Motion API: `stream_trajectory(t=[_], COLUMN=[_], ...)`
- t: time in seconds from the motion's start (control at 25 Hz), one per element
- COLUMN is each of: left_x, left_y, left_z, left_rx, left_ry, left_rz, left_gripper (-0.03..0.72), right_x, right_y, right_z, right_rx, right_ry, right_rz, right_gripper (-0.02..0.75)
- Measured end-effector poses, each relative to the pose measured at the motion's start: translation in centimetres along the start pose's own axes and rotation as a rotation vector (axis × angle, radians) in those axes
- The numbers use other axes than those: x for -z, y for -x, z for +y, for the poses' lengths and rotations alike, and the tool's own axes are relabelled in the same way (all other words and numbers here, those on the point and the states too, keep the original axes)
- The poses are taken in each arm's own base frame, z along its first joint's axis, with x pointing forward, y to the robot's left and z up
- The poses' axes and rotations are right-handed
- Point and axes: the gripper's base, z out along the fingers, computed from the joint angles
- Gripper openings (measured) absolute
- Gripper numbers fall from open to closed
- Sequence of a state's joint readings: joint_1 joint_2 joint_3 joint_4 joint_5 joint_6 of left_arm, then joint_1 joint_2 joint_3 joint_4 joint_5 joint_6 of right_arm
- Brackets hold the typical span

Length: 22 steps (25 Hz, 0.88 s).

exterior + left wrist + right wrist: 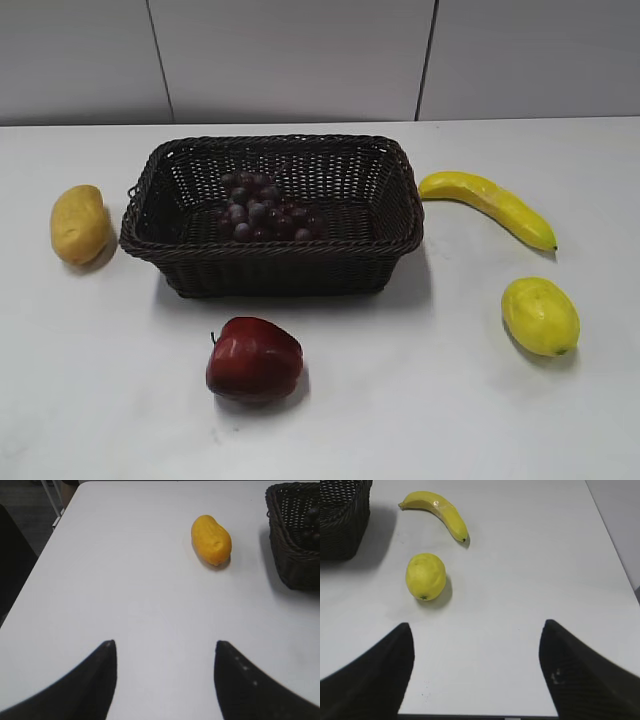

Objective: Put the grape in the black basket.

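Note:
The grape [265,208], a bunch of dark purple-red grapes, lies inside the black basket [390,190] at the middle back of the white table. A corner of the basket shows in the left wrist view [295,555] and in the right wrist view [342,517]. No arm shows in the exterior view. My left gripper [165,647] is open and empty over bare table, left of the basket. My right gripper [476,630] is open and empty near the table's front edge, right of the basket.
A red apple [254,360] lies in front of the basket. A yellow mango [79,224] [211,539] lies at its left. A banana [490,205] [440,511] and a lemon [540,315] [425,576] lie at its right.

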<state>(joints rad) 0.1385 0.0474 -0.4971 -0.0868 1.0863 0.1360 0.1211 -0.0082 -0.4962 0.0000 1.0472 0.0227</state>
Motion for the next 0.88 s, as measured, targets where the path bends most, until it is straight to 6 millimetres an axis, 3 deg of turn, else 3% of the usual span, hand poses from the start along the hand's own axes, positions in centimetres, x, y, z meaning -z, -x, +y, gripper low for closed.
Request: stream_trajectory(t=[0.88], left_x=[0.65], left_y=[-0.44], left_z=[-0.06], left_rx=[-0.031], left_ry=[-0.044], left_rz=[-0.055], left_gripper=[0.573], right_x=[0.0], right_y=[0.0], right_z=[0.0], right_rx=[0.0], right_ry=[0.0], right_rz=[0.0], right_gripper=[0.59])
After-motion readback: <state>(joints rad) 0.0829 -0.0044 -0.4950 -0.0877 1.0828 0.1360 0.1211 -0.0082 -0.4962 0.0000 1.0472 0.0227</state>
